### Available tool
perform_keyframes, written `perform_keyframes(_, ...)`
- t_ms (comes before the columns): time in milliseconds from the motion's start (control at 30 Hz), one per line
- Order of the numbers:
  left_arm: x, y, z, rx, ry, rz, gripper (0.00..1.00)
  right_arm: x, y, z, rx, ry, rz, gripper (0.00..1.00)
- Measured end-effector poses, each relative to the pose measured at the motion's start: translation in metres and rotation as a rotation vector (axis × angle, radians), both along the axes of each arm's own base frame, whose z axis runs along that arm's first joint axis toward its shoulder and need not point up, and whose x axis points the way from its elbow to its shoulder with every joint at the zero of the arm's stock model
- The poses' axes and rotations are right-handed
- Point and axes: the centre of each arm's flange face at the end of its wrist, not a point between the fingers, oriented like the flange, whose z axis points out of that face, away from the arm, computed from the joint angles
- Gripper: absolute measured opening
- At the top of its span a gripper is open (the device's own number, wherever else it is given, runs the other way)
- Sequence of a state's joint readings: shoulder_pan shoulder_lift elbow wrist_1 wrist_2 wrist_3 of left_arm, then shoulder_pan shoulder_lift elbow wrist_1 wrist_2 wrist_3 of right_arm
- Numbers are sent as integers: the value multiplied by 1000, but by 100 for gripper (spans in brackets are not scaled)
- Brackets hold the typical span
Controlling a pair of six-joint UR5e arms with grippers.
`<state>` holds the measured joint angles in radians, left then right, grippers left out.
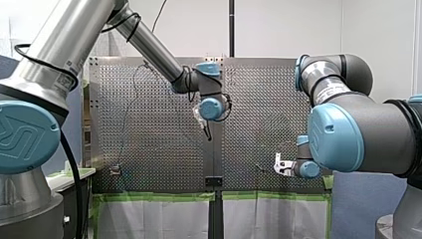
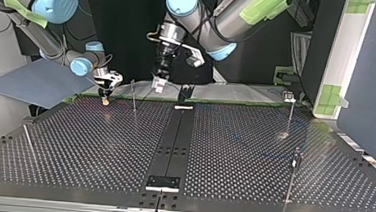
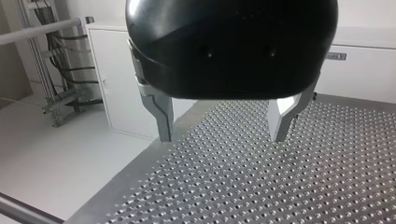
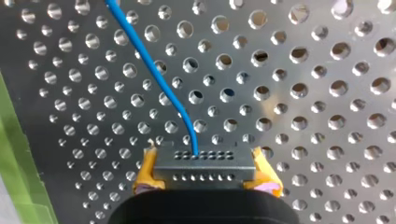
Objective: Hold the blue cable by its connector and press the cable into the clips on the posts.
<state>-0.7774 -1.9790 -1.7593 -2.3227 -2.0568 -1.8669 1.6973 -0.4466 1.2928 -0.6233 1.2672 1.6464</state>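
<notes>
Gripping a small grey rectangular connector (image 4: 204, 167) between yellow pads, the fingers of my right gripper (image 4: 205, 173) are closed on it, low over the perforated metal table (image 4: 303, 93). A thin blue cable (image 4: 153, 66) leaves the connector and runs ahead of the gripper across the table's holes. A strip of green tape (image 4: 18, 163) lines the table's edge nearby. My left gripper (image 3: 222, 136), black with metal fingers (image 3: 161, 112), hangs above the table with the fingers spread wide apart. In the top view a thin metal post (image 2: 134, 96) stands near my right gripper.
</notes>
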Motion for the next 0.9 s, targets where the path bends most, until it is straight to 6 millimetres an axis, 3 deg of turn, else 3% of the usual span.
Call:
perform_keyframes(433, -26, 27, 20, -31, -47, -12, 100, 1, 1, 0, 2, 4, -1, 0)
perform_keyframes(667, -37, 34, -17, -19, -26, -34, 100, -3, 2, -1, 16, 19, -11, 0)
perform_keyframes(900, -50, 44, -40, -13, -21, -41, 100, -7, 6, 6, 23, 23, -11, 0)
